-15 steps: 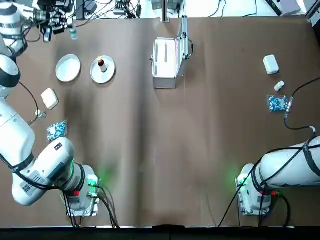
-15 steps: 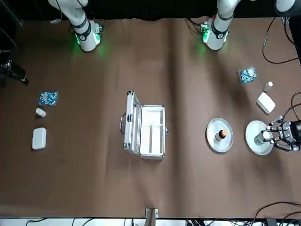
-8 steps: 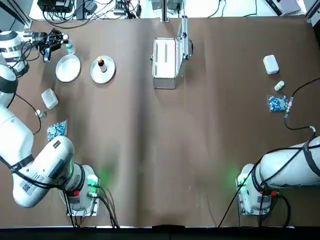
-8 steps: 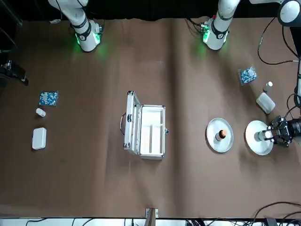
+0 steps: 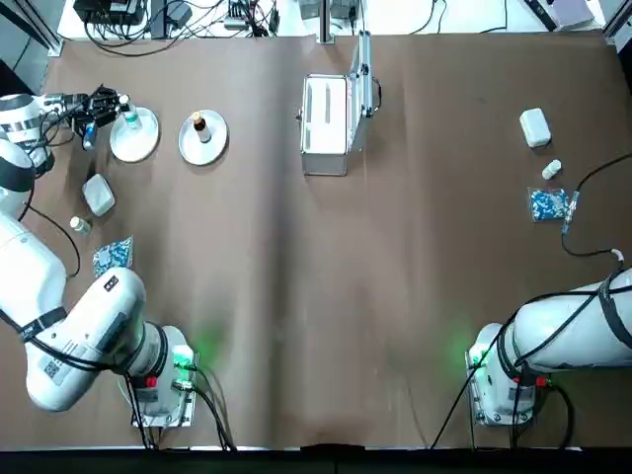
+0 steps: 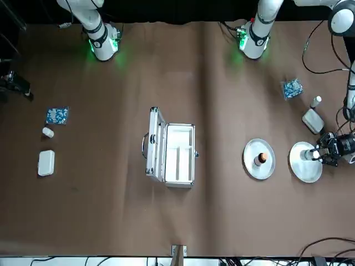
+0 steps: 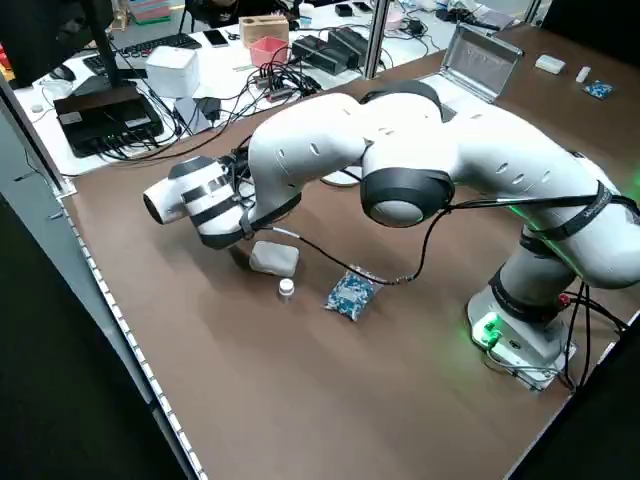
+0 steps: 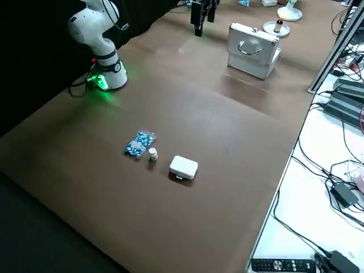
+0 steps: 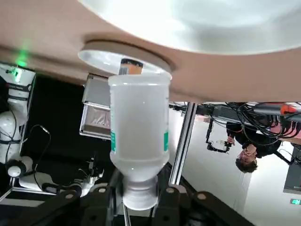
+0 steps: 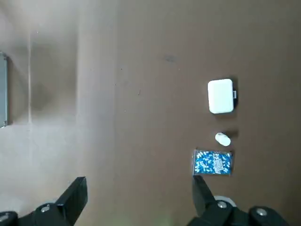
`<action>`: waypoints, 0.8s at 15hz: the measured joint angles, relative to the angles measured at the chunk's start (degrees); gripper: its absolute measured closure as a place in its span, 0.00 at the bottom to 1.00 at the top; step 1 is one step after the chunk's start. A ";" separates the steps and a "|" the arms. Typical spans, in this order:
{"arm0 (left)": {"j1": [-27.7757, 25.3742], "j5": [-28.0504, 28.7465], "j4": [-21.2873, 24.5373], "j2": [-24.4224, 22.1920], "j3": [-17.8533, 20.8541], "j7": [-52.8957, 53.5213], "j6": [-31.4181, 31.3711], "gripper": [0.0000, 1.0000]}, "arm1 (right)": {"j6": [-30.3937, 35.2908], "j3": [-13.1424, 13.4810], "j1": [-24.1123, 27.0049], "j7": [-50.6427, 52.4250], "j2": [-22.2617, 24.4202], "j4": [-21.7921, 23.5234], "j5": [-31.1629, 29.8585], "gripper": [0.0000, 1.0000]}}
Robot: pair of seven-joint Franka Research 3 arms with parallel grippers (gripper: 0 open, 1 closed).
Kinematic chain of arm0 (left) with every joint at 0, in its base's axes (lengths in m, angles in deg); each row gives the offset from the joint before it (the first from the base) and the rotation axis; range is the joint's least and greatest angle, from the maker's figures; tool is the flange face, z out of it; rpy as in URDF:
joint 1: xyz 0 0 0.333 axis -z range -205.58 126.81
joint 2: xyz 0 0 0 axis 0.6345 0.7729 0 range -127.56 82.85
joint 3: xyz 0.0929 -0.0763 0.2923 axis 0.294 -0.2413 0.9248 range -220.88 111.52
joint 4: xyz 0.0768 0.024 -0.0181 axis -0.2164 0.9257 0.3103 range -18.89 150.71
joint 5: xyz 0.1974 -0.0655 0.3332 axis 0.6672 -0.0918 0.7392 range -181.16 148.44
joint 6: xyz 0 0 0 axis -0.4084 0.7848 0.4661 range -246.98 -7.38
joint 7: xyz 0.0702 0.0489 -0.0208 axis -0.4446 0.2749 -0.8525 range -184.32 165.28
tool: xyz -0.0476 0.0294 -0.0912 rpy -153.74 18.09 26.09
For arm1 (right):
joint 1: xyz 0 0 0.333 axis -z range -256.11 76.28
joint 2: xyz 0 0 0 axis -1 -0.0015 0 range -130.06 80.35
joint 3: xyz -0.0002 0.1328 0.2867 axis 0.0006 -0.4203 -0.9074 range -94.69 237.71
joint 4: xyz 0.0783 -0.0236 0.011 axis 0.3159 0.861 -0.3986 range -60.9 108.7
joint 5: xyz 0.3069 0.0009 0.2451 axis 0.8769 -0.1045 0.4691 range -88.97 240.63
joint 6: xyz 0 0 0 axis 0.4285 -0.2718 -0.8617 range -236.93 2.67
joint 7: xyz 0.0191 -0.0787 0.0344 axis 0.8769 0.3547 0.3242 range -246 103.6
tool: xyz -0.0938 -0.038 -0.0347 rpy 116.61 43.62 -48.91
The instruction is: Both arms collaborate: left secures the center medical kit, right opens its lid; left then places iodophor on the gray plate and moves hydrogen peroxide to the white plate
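Observation:
The medical kit [image 5: 327, 125] stands at the table's far centre with its lid [image 5: 362, 71] raised upright. The brown iodophor [image 5: 199, 124] bottle stands on the gray plate [image 5: 213, 145]. Left of it lies the white plate [image 5: 137, 144]. My left gripper [image 5: 109, 107] reaches in from the far left, shut on the neck of the hydrogen peroxide [image 9: 139, 136] bottle. That bottle [image 5: 129, 115] hangs over the white plate's left rim; I cannot tell if it touches. My right gripper [image 10: 139, 197] is open, raised and holding nothing.
A rounded white box [image 5: 98, 194], a small vial [image 5: 79, 225] and a blue pill packet [image 5: 112, 257] lie near the left edge. A like set, a box [image 5: 534, 126], a vial [image 5: 551, 170] and a packet [image 5: 548, 204], lies at the right. Cables run along the far edge.
My left gripper has carried the hydrogen peroxide from beyond the far left corner toward me and down to the white plate's rim. The kit, iodophor and right arm stayed put.

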 joint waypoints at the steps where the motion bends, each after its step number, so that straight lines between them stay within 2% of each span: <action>1: 0.00 0.00 0.00 0.21 0.38 1.86 0.00 0.67 | 0.00 0.00 0.00 0.00 0.00 0.00 0.00 0.01; 7: 0.16 0.72 -0.02 0.50 1.99 14.23 0.00 0.67 | 0.02 -0.02 -0.01 0.00 0.00 0.00 0.00 0.01; 12: 0.47 1.23 -0.02 0.81 3.56 18.85 -0.03 0.67 | 0.12 -0.03 -0.03 0.00 0.00 0.00 0.00 0.01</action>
